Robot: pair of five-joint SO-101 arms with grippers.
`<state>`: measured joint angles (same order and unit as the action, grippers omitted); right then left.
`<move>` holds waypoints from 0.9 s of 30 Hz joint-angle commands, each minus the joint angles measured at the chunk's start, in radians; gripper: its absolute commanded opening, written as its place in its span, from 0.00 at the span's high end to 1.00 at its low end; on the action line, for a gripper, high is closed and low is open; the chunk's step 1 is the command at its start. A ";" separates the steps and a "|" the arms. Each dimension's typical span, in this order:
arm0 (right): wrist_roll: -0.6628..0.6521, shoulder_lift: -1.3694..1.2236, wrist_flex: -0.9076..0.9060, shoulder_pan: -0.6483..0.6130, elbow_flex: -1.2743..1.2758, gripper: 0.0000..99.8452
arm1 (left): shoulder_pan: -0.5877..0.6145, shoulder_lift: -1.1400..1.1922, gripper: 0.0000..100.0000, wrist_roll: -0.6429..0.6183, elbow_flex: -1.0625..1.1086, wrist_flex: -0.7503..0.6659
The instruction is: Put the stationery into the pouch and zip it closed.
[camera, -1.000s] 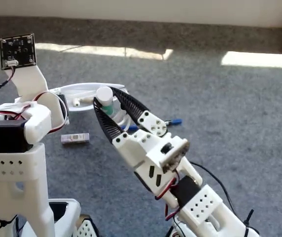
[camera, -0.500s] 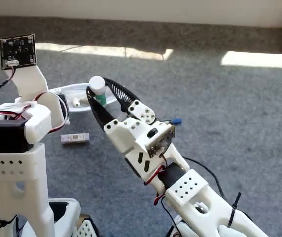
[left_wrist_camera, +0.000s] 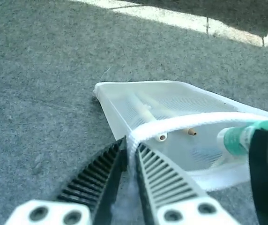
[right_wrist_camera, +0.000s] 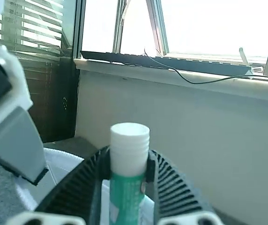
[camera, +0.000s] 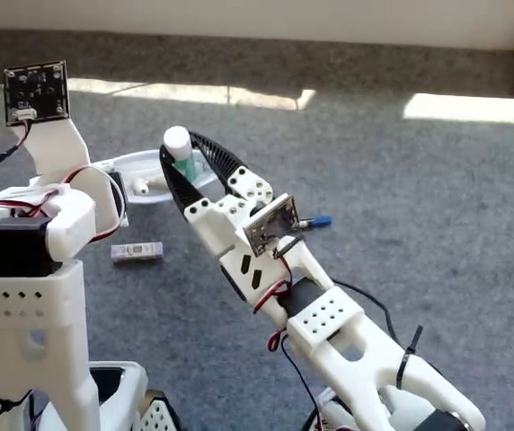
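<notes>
Right gripper [camera: 181,153] clamps the glue stick [camera: 177,141], its axis across the fingers. The pouch [left_wrist_camera: 171,101] mouth lies just beneath, with the left gripper [left_wrist_camera: 130,151] pinching its rim.

My right gripper [right_wrist_camera: 128,153]: black ridged fingers [right_wrist_camera: 171,187] on a white body.
Glue stick [right_wrist_camera: 128,183]: green barrel, white cap.
My left gripper [left_wrist_camera: 130,145]: same black ridging, white base.
Pouch [left_wrist_camera: 171,101]: white see-through mesh, white rim.
Pen [camera: 316,221]: blue.
Carpet [camera: 419,197]: grey, flecked, with pale sunlit patches.
</notes>
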<state>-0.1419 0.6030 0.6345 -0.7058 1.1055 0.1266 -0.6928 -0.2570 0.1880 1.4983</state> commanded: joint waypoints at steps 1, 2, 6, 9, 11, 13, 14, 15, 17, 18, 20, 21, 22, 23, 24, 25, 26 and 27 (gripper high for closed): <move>0.003 0.008 0.031 0.024 -0.064 0.99 | -0.012 -0.002 0.99 0.009 -0.054 0.000; 0.005 0.015 0.028 0.024 -0.061 0.99 | -0.012 -0.002 0.99 0.009 -0.054 0.000; 0.002 0.053 0.019 0.022 -0.013 0.99 | -0.012 -0.002 0.99 0.009 -0.054 0.000; 0.000 0.079 -0.008 0.025 0.030 0.99 | -0.012 -0.002 0.99 0.009 -0.054 0.000; -0.006 0.099 -0.105 0.027 0.036 0.99 | -0.012 -0.002 0.99 0.009 -0.054 0.000; -0.051 0.120 -0.206 0.025 0.036 0.99 | -0.012 -0.002 0.99 0.009 -0.054 0.000; -0.075 0.131 -0.242 0.024 0.036 0.99 | -0.012 -0.002 0.99 0.009 -0.054 0.000; -0.100 0.143 -0.269 0.022 0.036 0.99 | -0.012 -0.002 0.99 0.009 -0.054 0.000; -0.130 0.168 -0.306 0.021 0.036 0.99 | -0.012 -0.002 0.99 0.009 -0.054 0.000; -0.138 0.180 -0.318 0.021 0.036 0.98 | -0.012 -0.002 0.99 0.009 -0.054 0.000; -0.137 0.199 -0.351 0.021 0.036 0.93 | -0.012 -0.002 0.99 0.009 -0.054 0.000; -0.135 0.208 -0.371 0.021 0.036 0.90 | -0.012 -0.002 0.99 0.009 -0.054 0.000; -0.135 0.217 -0.390 0.021 0.036 0.88 | -0.012 -0.002 0.99 0.009 -0.054 0.000; -0.135 0.225 -0.409 0.021 0.036 0.87 | -0.012 -0.002 0.99 0.009 -0.054 0.000; -0.135 0.236 -0.426 0.021 0.036 0.87 | -0.012 -0.002 0.99 0.009 -0.054 0.000; -0.135 0.245 -0.438 0.021 0.036 0.87 | -0.012 -0.002 0.99 0.009 -0.054 0.000; -0.135 0.255 -0.447 0.021 0.036 0.87 | -0.012 -0.001 0.99 0.009 -0.054 0.000; -0.135 0.268 -0.458 0.021 0.036 0.87 | -0.012 -0.001 0.99 0.009 -0.054 0.000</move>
<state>-0.2677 0.8209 0.2079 -0.7058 1.1485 0.1220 -0.6928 -0.2570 0.1880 1.4983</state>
